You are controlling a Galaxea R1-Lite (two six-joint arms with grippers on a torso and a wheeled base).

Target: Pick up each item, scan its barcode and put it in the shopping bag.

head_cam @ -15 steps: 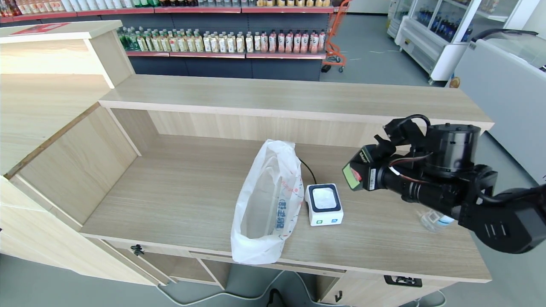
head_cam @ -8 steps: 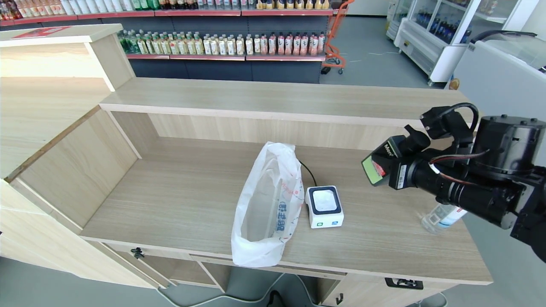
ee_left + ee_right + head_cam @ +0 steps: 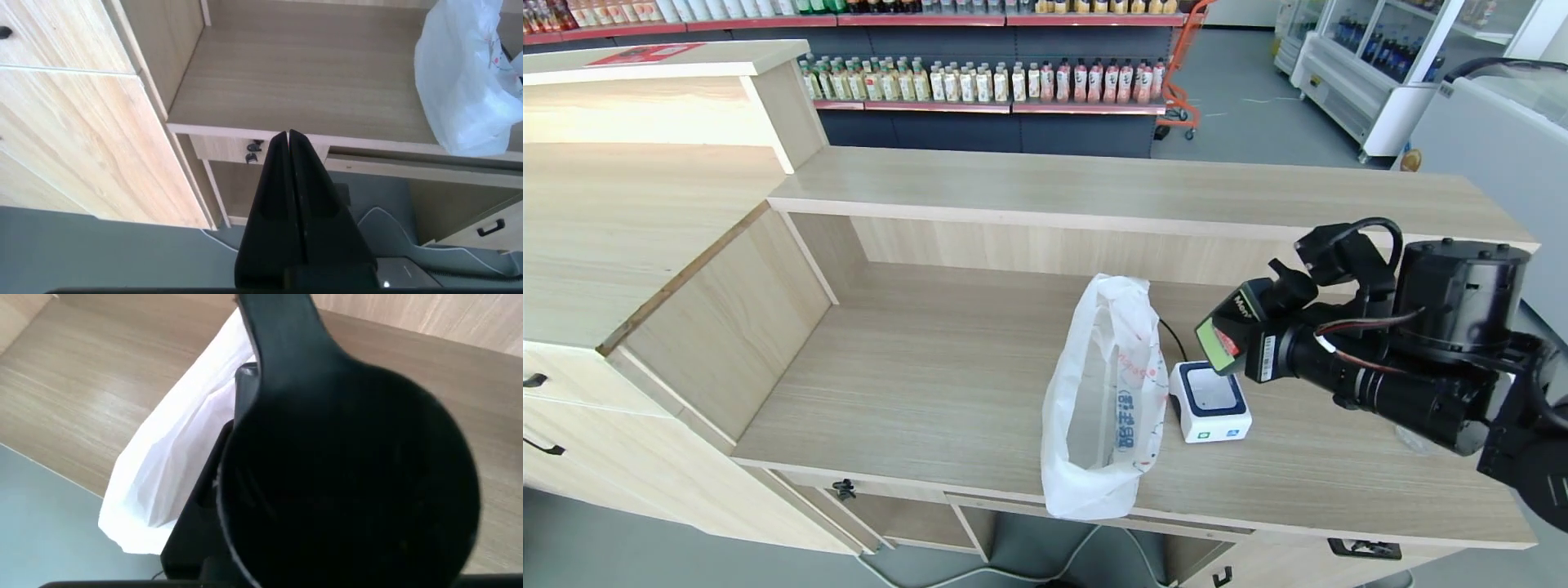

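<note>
Above the scanner (image 3: 1210, 402), right end effector (image 3: 1281, 322) pinches a dark item (image 3: 1227, 336).
Left end effector (image 3: 288, 143) pressed together (shopping bag (image 3: 1104, 408) just beside scanner).

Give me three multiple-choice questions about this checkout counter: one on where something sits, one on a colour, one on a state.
1. Where is the scanner?
A: on the upper ledge
B: on the counter, at the robot's right of the shopping bag
C: inside the bag

2. What colour is the scanner's body?
A: red
B: yellow
C: white

3. How is the left gripper?
A: shut, with nothing in it
B: wide open
C: clamped on the bag

Answers:
1 B, the head view shows it standing beside the bag on the lower counter.
2 C, its casing is white around a dark-framed window.
3 A, the left wrist view shows it closed tip to tip, off the counter's front edge.
</note>
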